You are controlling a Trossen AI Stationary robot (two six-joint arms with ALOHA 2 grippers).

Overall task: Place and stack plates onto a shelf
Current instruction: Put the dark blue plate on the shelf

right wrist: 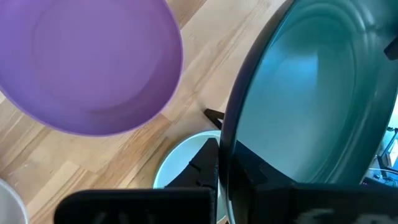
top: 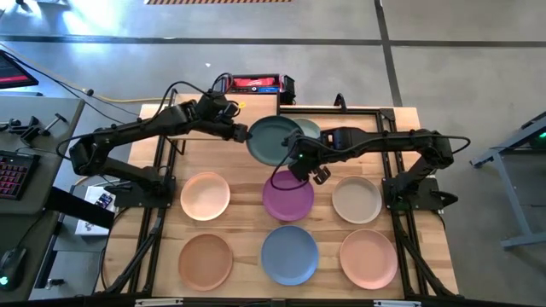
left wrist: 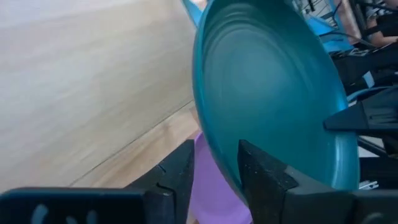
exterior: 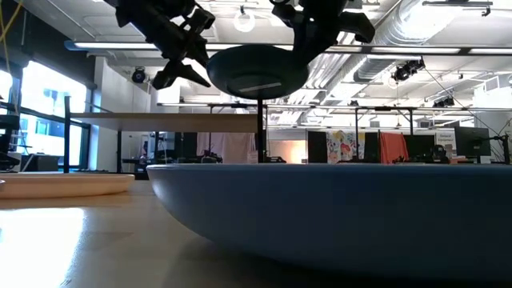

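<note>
The dark teal plate (top: 275,141) hangs in the air over the table's far middle, roughly level in the low view (exterior: 258,70). My right gripper (top: 299,162) is shut on its near-right rim. My left gripper (top: 246,132) is at the plate's left rim, open, with one finger on either side of the rim (left wrist: 214,149). The pale grey-green plate (top: 310,129) lies on wood under the teal plate's far-right side, mostly covered. The shelf (exterior: 160,122) stands raised at the far left, its board (left wrist: 74,81) right beside the teal plate. My right gripper pinches the teal plate's rim (right wrist: 229,146) between its two fingers, one on the hollow face and one on the underside. It comes from the table's right-near side. The plate is lifted clear. My left gripper: one finger (left wrist: 258,171) lies close on the plate's hollow face. The other finger (left wrist: 180,174) stands off the underside with a visible gap. I cannot tell whether it touches.
Six plates lie on the table in two rows: peach (top: 205,195), purple (top: 287,194) and beige (top: 357,199), then terracotta (top: 205,261), blue (top: 289,254) and salmon pink (top: 368,258) near the front edge. The purple plate (right wrist: 93,62) lies just below my right gripper.
</note>
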